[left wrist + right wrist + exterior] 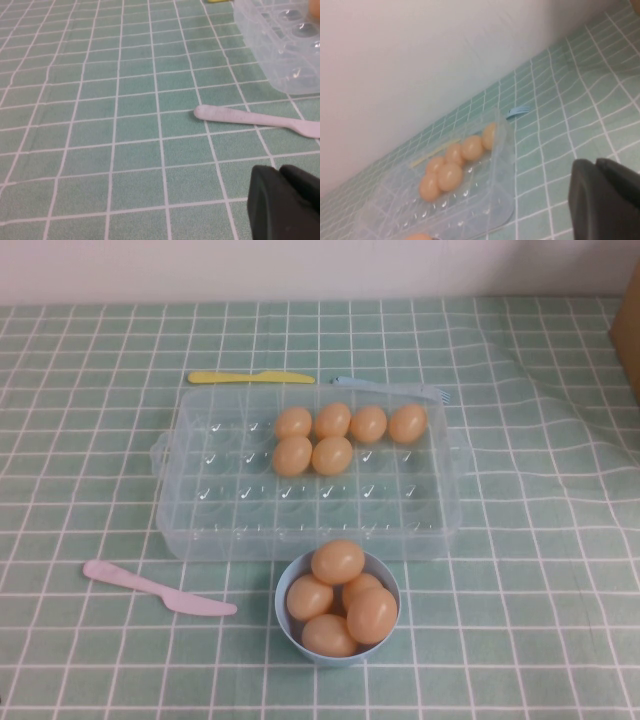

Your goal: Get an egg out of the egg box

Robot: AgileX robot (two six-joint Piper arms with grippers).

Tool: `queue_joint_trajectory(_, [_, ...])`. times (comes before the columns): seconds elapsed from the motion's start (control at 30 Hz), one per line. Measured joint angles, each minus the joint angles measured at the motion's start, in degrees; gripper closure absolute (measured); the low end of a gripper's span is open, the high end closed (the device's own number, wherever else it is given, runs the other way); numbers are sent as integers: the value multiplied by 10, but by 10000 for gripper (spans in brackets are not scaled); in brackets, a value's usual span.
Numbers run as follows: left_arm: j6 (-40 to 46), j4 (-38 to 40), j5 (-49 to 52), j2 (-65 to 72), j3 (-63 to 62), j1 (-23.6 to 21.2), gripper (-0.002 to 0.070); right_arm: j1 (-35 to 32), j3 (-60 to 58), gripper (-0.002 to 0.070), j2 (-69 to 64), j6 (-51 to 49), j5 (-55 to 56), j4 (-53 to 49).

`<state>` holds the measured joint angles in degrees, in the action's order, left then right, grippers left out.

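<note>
Six eggs are seen in the far cells of the egg box (200, 530); the egg (407, 423) at the right end of the far row is judged easiest for the right arm. It should be approached from above and gripped gently across its width, clear of its neighbour. The blue bowl (284, 620) near the box already holds five eggs. The left gripper (285, 202) hovers near the pink knife (250, 118); the right gripper (605, 200) hangs off the near right side of the box. Neither holds anything, and both are shut.
</note>
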<state>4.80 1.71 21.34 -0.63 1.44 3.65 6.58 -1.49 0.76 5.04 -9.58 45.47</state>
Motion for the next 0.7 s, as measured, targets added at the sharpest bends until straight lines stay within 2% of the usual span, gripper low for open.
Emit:
queue_joint_trajectory(0.17, [0,0,0,0,0,0,678,0,0,694,0,4,-8,30])
queue_joint_trajectory(0.33, [0,0,0,0,0,0,678,0,24,694,-8,6,-70,35])
queue_joint_trajectory(0.47, [0,0,0,0,0,0,678,0,108,694,-94,6,-164,0])
queue_joint_trajectory(0.7, [0,0,0,0,0,0,678,0,297,694,-318,7,-356,-141])
